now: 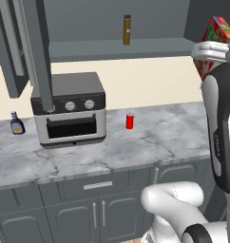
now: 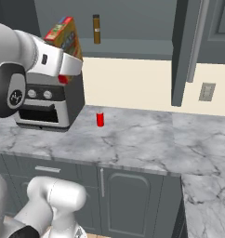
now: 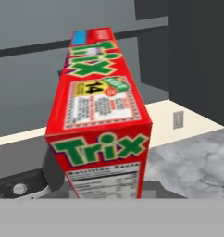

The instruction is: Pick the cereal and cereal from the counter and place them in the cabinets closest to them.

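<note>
A red cereal box (image 3: pixel 102 106) with green lettering hangs tilted in the air, well above the counter (image 1: pixel 159 137), with my gripper (image 2: pixel 64 74) shut on its lower end. In the left base view the box (image 1: pixel 216 33) sticks up over the white hand (image 1: pixel 209 51) at the top right. In the right base view the box (image 2: pixel 65 35) is at the top left, level with the open cabinet's grey inner shelf (image 2: pixel 128 47). The fingertips are hidden behind the box in the hand view.
A brown bottle (image 1: pixel 127 29) stands on the cabinet shelf. Open dark grey doors (image 1: pixel 41 52) (image 2: pixel 184 51) hang on both sides. On the marble stand a toaster oven (image 1: pixel 69 111), a small red can (image 1: pixel 129 120) and a dark sauce bottle (image 1: pixel 16 123). A wall outlet (image 2: pixel 207 91) is at the right.
</note>
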